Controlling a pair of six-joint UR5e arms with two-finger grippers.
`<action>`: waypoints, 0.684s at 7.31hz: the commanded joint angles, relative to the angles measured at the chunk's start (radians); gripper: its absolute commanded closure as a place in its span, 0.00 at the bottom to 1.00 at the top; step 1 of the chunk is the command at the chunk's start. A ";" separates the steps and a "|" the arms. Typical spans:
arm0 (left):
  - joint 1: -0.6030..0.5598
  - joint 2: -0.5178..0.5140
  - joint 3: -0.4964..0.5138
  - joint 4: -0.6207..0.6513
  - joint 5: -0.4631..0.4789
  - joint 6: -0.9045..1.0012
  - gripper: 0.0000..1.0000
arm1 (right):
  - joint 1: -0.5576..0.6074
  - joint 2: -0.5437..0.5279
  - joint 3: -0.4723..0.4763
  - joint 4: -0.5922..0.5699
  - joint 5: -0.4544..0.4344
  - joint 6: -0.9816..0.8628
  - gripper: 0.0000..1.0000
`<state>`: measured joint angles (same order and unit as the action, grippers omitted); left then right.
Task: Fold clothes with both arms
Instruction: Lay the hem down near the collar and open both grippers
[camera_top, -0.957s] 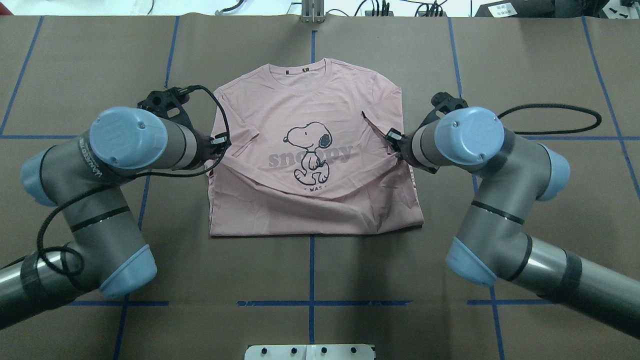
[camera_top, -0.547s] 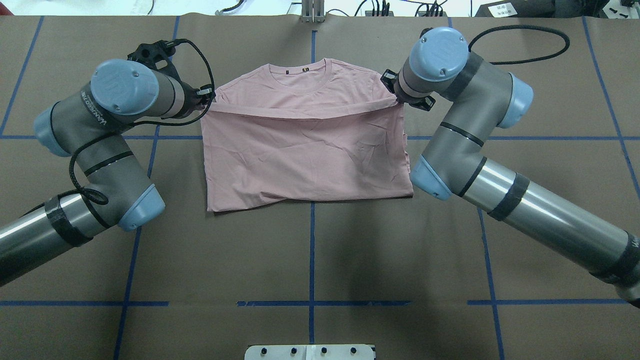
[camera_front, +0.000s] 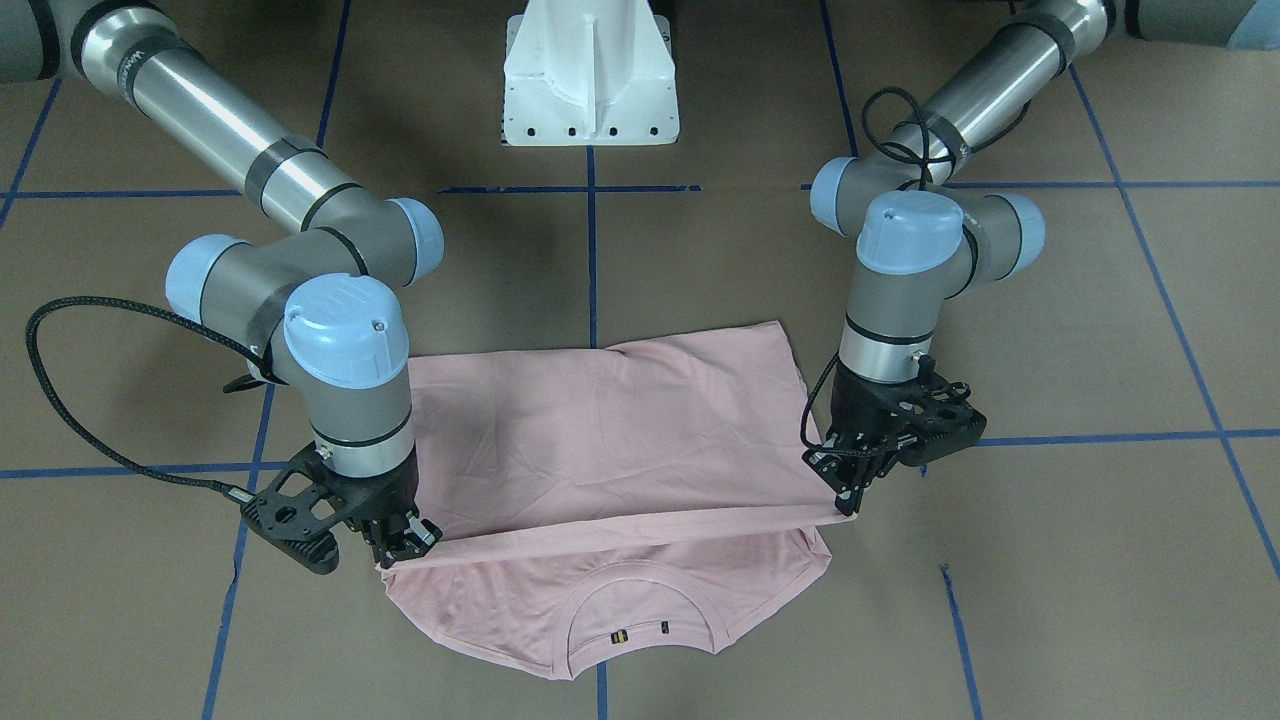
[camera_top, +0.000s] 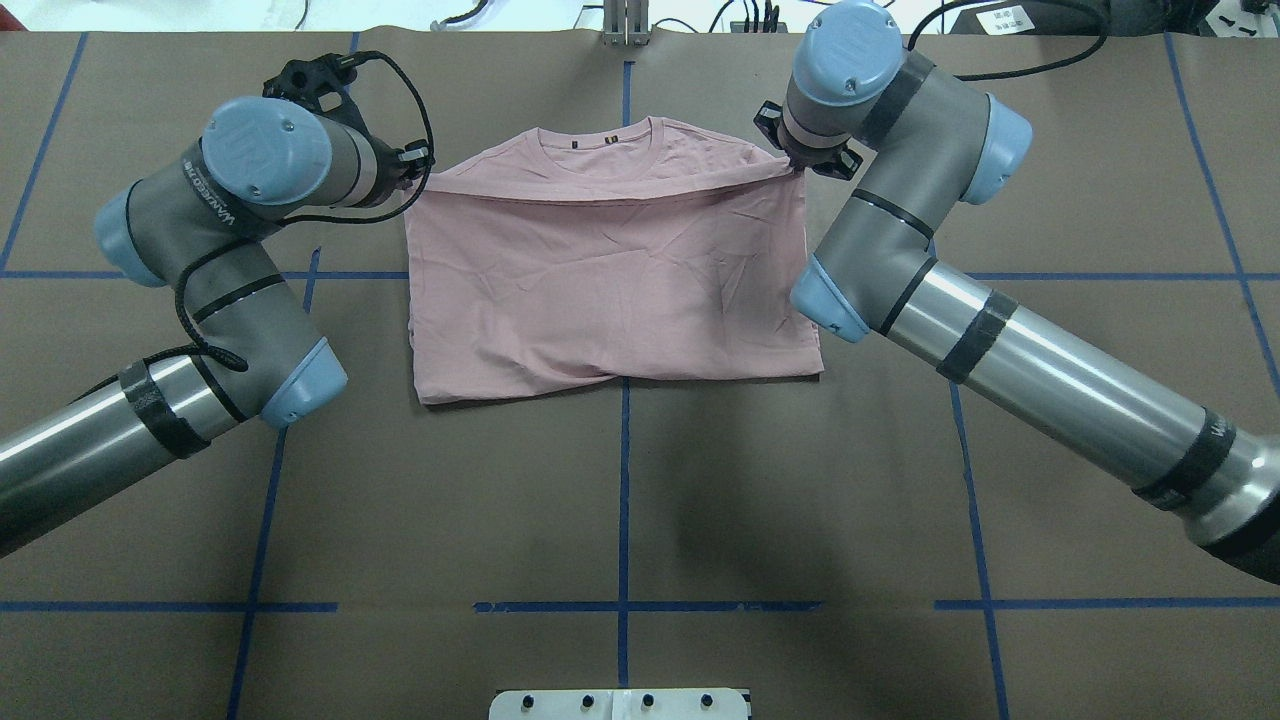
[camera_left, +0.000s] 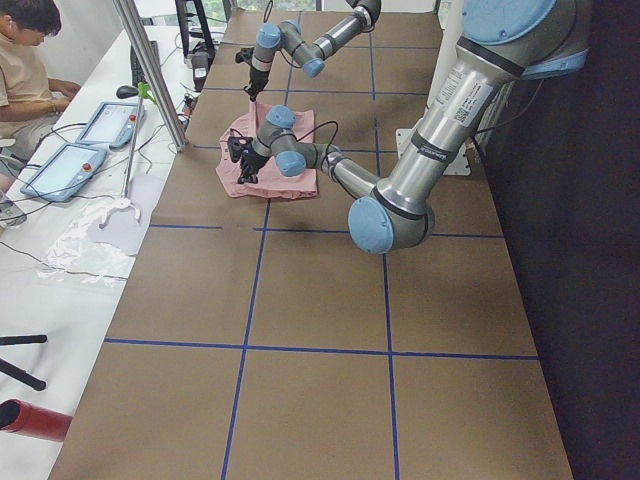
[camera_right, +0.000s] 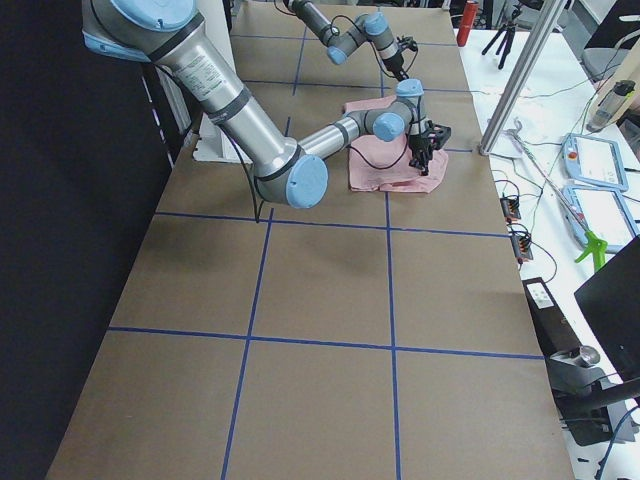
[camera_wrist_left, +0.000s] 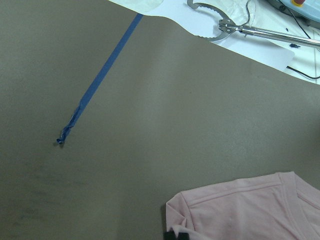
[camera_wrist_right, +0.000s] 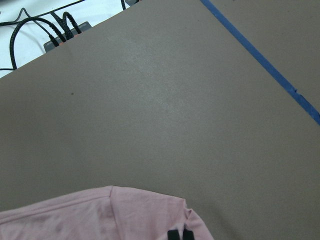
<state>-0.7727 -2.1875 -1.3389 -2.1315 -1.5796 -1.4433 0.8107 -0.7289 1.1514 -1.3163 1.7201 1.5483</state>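
The pale pink T-shirt (camera_top: 610, 280) lies on the brown table, its lower half folded up over the chest so the Snoopy print is hidden. Only the ribbed collar (camera_top: 610, 140) and shoulders show beyond the folded hem. My left gripper (camera_top: 410, 170) is shut on the hem's left corner near the left shoulder. My right gripper (camera_top: 795, 165) is shut on the hem's right corner near the right shoulder. In the front-facing view the left gripper (camera_front: 848, 500) and right gripper (camera_front: 400, 555) hold the hem taut just above the collar (camera_front: 640, 610). Each wrist view shows a shirt corner (camera_wrist_left: 250, 210) (camera_wrist_right: 100, 215).
The white pedestal base (camera_front: 590, 70) stands at the table's near edge. Blue tape lines (camera_top: 624, 480) grid the brown table. Cables (camera_top: 760, 15) lie past the far edge. An operator (camera_left: 25, 60) sits at a side bench. Metal tongs (camera_wrist_left: 225, 25) lie beyond the table.
Both grippers have carried the hem from mid-chest up toward the collar, covering the Snoopy print. In the last half second they moved a little farther toward the shoulders.
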 joint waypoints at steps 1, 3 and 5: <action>0.000 -0.028 0.122 -0.100 0.020 0.014 1.00 | 0.002 0.017 -0.065 0.038 -0.004 -0.033 1.00; 0.001 -0.029 0.132 -0.111 0.018 0.014 0.91 | 0.002 0.032 -0.117 0.091 -0.002 -0.040 1.00; 0.001 -0.023 0.132 -0.149 0.016 0.012 0.81 | 0.001 0.034 -0.134 0.092 -0.002 -0.040 1.00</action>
<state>-0.7718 -2.2147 -1.2086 -2.2579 -1.5624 -1.4308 0.8127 -0.6979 1.0286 -1.2277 1.7186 1.5085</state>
